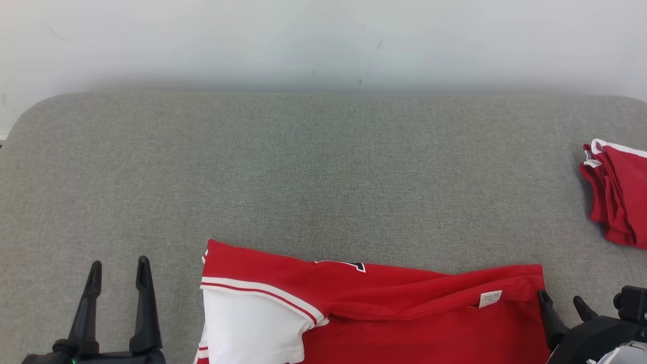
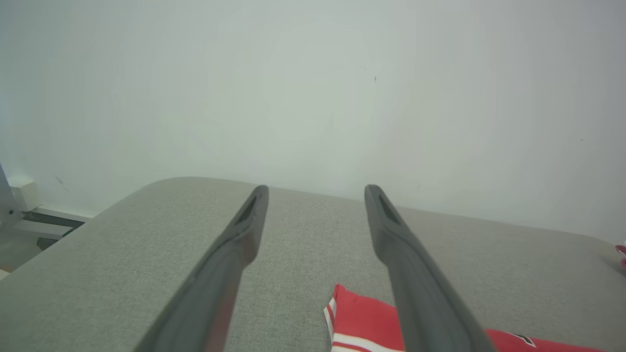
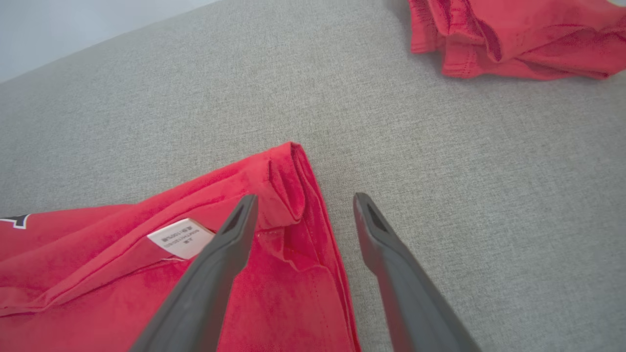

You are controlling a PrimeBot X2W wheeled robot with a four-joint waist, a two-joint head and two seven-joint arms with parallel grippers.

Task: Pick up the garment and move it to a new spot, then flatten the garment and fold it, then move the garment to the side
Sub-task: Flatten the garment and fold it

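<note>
Red garment (image 1: 404,313), white tag (image 3: 181,238) with illegible print; left and right jaws wide, empty.

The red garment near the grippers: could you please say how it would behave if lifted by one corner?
The red garment lies in loose folds, so it would probably hang limp and unfold. It looks thin, so likely light. Pushed across the grey fabric surface, it may bunch rather than slide.
</note>
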